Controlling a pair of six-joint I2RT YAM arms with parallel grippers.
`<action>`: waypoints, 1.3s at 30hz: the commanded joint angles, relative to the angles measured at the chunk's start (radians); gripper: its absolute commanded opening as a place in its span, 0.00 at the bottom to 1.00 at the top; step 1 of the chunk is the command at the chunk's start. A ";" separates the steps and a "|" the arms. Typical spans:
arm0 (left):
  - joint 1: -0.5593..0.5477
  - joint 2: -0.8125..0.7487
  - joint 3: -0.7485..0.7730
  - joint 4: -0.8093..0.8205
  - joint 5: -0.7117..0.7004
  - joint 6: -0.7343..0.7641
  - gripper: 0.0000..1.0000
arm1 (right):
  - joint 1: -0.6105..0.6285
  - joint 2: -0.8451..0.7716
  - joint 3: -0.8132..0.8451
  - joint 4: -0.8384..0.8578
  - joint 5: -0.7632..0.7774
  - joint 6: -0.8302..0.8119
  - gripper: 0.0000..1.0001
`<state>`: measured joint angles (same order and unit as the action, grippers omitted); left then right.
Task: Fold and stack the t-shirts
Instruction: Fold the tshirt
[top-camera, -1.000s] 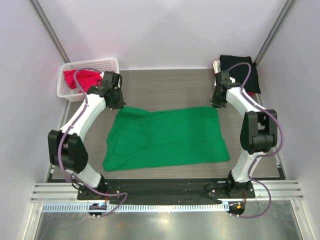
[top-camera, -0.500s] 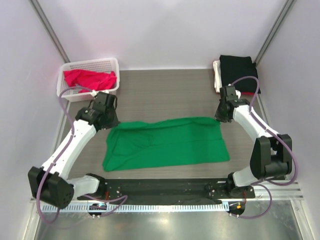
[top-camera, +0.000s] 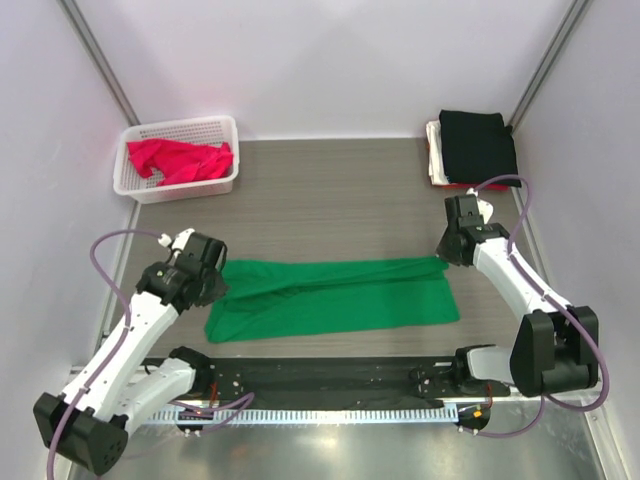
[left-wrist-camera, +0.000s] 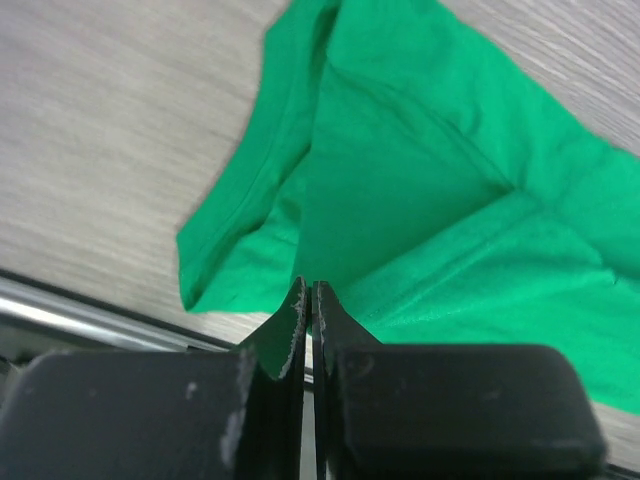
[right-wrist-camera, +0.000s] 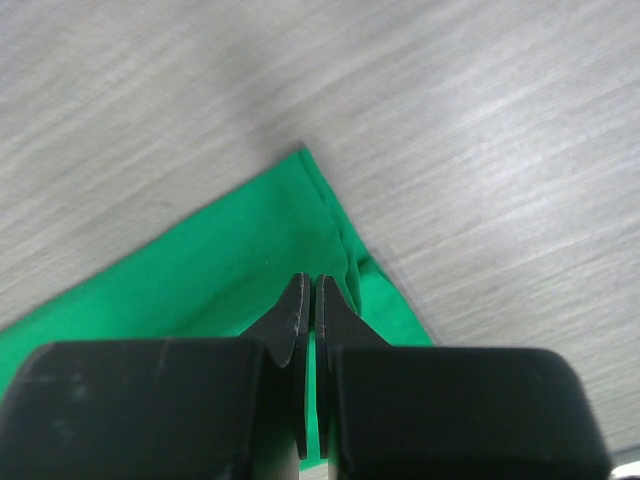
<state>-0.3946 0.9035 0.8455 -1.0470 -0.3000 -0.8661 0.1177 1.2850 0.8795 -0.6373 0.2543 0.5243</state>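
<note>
The bright green t-shirt (top-camera: 330, 295) lies folded into a long band across the near part of the table. My left gripper (top-camera: 213, 283) is shut on its upper layer at the left end. My right gripper (top-camera: 446, 252) is shut on its upper layer at the right end. The left wrist view shows shut fingertips (left-wrist-camera: 308, 290) over green cloth (left-wrist-camera: 420, 180) with a sleeve. The right wrist view shows shut fingertips (right-wrist-camera: 310, 285) at the green corner (right-wrist-camera: 200, 270). A red-pink t-shirt (top-camera: 180, 160) lies in the basket. A folded black t-shirt (top-camera: 478, 145) tops a stack with a white one (top-camera: 434, 150) below.
The white lattice basket (top-camera: 180, 125) stands at the back left corner. The folded stack sits at the back right corner. A metal rail (top-camera: 330, 385) with the arm bases runs along the near edge. Bare wood-grain table (top-camera: 330, 200) lies behind the green shirt.
Both grippers have moved toward the near edge, pulling the green shirt's far edge over the rest. The shirt has gone from a wide sheet to a narrow band.
</note>
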 joint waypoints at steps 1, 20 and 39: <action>-0.018 -0.046 -0.016 -0.043 -0.060 -0.109 0.00 | 0.000 -0.052 -0.040 0.013 0.045 0.043 0.01; -0.047 -0.206 -0.073 -0.076 0.070 -0.228 0.54 | -0.004 -0.041 -0.038 0.126 -0.219 0.105 0.86; -0.041 0.779 0.072 0.522 0.062 -0.132 0.39 | 0.112 0.183 -0.135 0.179 -0.282 0.160 0.87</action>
<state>-0.4381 1.5883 0.8913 -0.6392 -0.2382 -1.0023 0.2234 1.4895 0.7982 -0.4606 -0.0067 0.6472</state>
